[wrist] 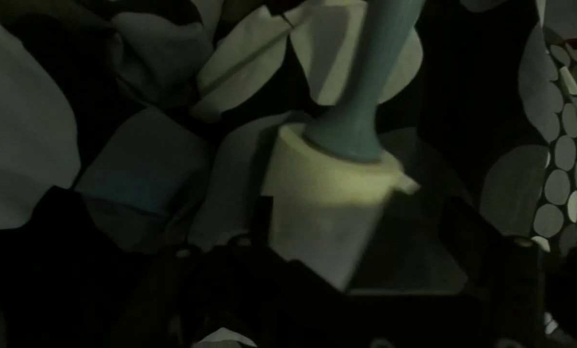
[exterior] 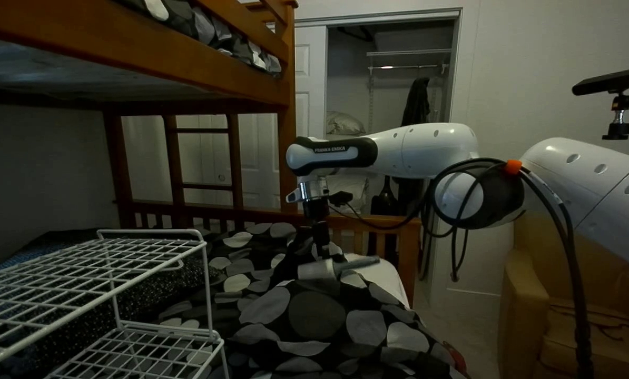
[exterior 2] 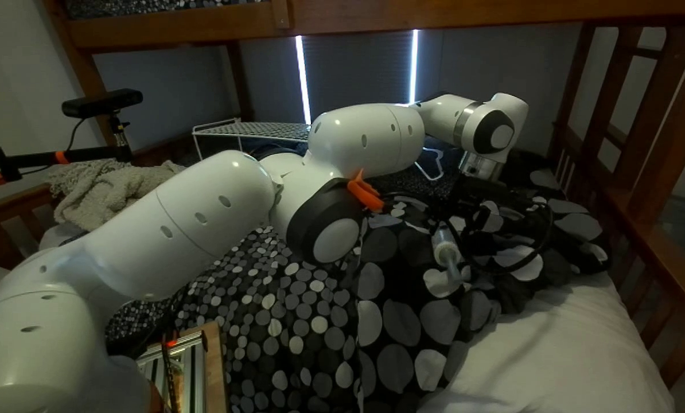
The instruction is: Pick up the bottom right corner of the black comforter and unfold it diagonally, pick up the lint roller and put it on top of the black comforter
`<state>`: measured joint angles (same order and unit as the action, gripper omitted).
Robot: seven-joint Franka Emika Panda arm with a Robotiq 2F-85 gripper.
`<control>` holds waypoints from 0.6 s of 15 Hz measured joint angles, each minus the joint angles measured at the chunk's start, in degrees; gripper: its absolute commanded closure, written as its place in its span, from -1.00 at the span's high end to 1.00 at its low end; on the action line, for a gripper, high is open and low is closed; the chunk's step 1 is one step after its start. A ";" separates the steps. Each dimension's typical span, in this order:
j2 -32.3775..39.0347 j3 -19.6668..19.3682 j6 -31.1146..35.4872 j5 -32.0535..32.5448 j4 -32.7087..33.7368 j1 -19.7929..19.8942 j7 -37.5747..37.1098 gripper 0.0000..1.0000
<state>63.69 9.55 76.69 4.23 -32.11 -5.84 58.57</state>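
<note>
The black comforter (exterior: 314,316), with grey and white oval spots, lies rumpled over the bed in both exterior views. Against it in the wrist view is the lint roller (wrist: 327,193), a pale cylinder with a blue-grey handle (wrist: 373,72) pointing away from me. An exterior view shows the roller (exterior 2: 444,246) low over the spotted cloth; I cannot tell if it fully rests there. My gripper (wrist: 363,215) is open around the cylinder: one finger (wrist: 262,217) stands close beside it, while a wide gap separates it from the opposite finger (wrist: 465,227).
A white wire rack (exterior: 156,247) stands on the bed near the comforter. Beyond the cloth lies a white sheet (exterior 2: 566,344), bounded by the wooden footboard (exterior 2: 658,275). The upper bunk (exterior: 135,58) hangs over the bed. A white hanger (exterior 2: 432,165) lies behind the arm.
</note>
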 measured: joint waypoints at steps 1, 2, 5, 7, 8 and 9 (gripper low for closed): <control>-0.14 0.13 0.83 -0.20 0.17 0.03 0.01 1.00; -0.34 0.30 1.59 -0.48 0.43 0.04 0.01 1.00; -1.69 1.04 4.15 -1.54 0.72 0.03 -0.29 1.00; -2.87 1.37 7.65 -1.95 0.77 -0.19 -1.37 1.00; -3.47 1.39 9.44 -1.98 0.80 -0.40 -2.17 1.00; -4.15 1.38 11.31 -1.98 0.81 -0.68 -3.16 1.00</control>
<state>59.55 10.93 88.00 2.25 -31.30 -6.52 55.42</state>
